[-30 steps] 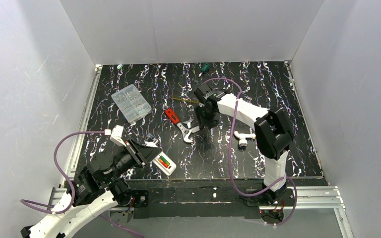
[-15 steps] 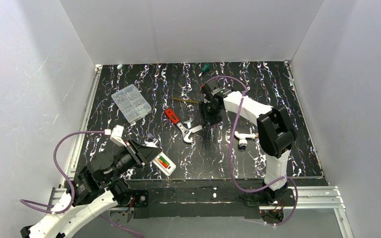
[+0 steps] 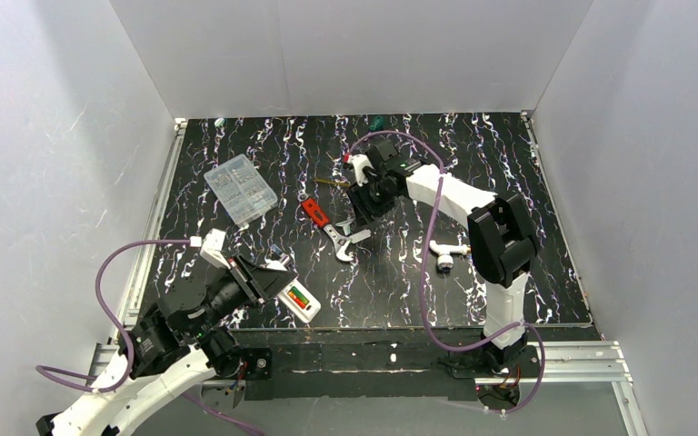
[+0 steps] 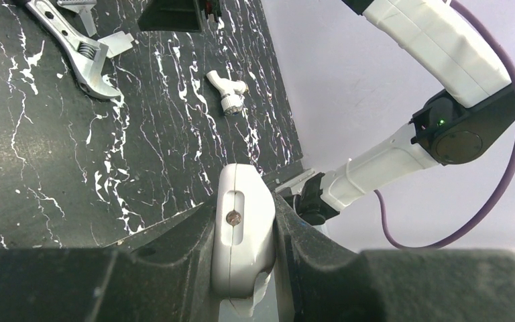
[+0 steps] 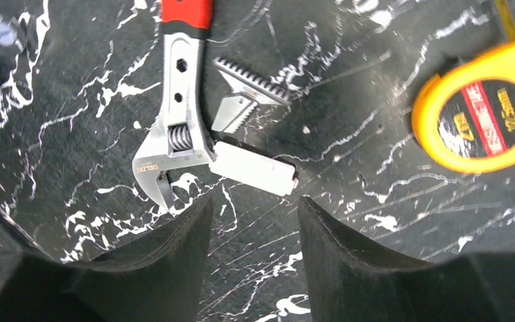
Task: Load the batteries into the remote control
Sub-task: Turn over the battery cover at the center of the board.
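The white remote control point(image 3: 296, 300) is held off the table's near-left corner, my left gripper point(image 3: 273, 283) shut on it. Green and red batteries point(image 3: 300, 296) show in its open bay. In the left wrist view the remote's end point(image 4: 243, 228) is clamped between both black fingers. My right gripper point(image 3: 362, 204) hangs open over mid-table. In its wrist view the open gripper point(image 5: 255, 208) has only bare table between the fingers, and a small flat white rectangular piece point(image 5: 255, 168) lies just beyond the tips, touching the wrench head.
A red-handled adjustable wrench point(image 5: 174, 134) and a silver toothed piece point(image 5: 248, 94) lie beside the white piece. To the right is a yellow tape measure point(image 5: 483, 114). A clear compartment box point(image 3: 240, 189) sits back left, a white tap-shaped piece point(image 3: 445, 250) to the right, a green screwdriver point(image 3: 375, 123) at the back.
My right gripper has swung left and slightly back over the wrench area, and its jaws have widened a little. The left arm and the remote have not moved.
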